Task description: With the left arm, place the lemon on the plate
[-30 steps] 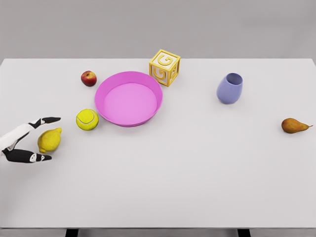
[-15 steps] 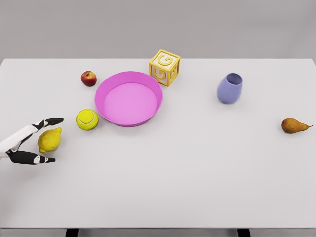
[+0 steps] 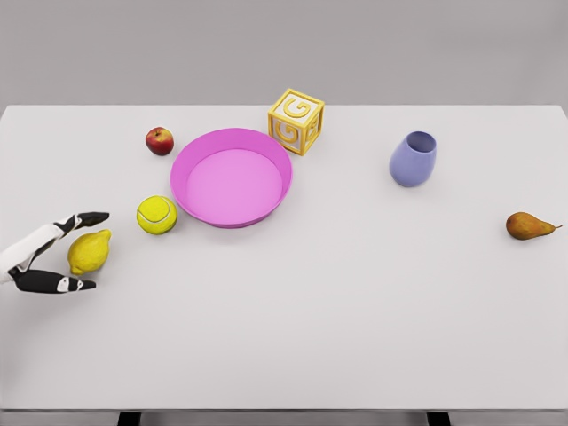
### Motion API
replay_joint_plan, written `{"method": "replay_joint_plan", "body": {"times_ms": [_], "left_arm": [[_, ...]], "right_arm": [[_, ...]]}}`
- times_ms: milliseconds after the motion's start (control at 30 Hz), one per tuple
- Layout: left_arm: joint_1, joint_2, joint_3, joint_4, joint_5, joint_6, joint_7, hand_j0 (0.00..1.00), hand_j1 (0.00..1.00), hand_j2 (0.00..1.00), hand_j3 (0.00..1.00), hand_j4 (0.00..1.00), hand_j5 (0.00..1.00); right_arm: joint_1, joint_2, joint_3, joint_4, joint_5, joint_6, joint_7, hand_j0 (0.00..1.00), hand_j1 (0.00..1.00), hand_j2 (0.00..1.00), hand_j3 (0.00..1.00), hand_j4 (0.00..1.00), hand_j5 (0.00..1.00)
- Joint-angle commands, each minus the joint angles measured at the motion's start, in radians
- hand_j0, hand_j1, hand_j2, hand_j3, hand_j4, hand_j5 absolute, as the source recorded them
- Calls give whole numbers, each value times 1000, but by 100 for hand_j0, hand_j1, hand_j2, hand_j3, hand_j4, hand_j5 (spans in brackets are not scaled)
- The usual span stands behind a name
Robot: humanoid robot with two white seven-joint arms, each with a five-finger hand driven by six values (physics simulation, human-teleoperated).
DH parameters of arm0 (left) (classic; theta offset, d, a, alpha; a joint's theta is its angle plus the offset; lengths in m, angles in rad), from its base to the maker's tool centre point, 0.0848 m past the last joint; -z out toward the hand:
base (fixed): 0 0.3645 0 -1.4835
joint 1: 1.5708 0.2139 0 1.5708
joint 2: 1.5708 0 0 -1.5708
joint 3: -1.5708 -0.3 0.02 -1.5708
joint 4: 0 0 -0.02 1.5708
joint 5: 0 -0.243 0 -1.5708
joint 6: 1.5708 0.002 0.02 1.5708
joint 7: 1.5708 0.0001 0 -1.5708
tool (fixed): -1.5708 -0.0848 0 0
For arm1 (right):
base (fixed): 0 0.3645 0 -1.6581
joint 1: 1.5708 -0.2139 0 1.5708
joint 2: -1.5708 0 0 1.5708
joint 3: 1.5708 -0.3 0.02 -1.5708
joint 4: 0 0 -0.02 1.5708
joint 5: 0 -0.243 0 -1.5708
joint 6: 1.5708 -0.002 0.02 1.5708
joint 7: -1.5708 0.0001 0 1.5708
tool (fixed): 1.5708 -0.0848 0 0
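Left hand (image 3: 49, 253) is bracketing the lemon (image 3: 90, 252) at the counter's (image 3: 355, 311) 9 o'clock edge, fingers wide; contact apparently not made. Should close evenly, lift, then carry toward the pink plate (image 3: 232, 177) at 2 o'clock, clearing the tennis ball (image 3: 156, 215).

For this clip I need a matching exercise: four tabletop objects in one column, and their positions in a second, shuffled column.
Objects:
1. yellow lemon
2. red apple
3. brown pear
4. yellow letter block

Positions:
A. alone near the table's right edge
B. between the spread fingers of the left hand
C. behind the pink plate, at its right rear rim
D. left of the pink plate, toward the back

Pairs: 1-B, 2-D, 3-A, 4-C
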Motion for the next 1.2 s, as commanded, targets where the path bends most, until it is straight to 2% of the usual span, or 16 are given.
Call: {"method": "replay_joint_plan", "body": {"times_ms": [0,100,233,433,700,1167], "left_arm": [[0,-4,-8,5,6,1,0,92,92,92,92,92,92],[-9,-6,-15,25,4,1,0,91,91,91,91,91,91],[-18,-6,-20,34,6,1,0,83,83,83,83,83,83],[-17,-4,-22,48,6,1,0,82,82,82,82,82,82],[-18,-6,-20,51,11,1,0,67,67,67,67,67,67],[-28,-3,-12,10,21,1,0,66,66,66,66,66,66]], "right_arm": [[0,0,0,1,0,0,0,100,100,100,100,100,100],[0,0,0,-1,-1,0,0,100,100,100,100,100,100],[0,0,0,-1,-1,0,0,100,100,100,100,100,100],[0,0,0,1,-1,0,0,100,100,100,100,100,100],[0,0,0,1,0,0,0,100,100,100,100,100,100],[0,0,0,1,0,0,0,100,100,100,100,100,100]]}}
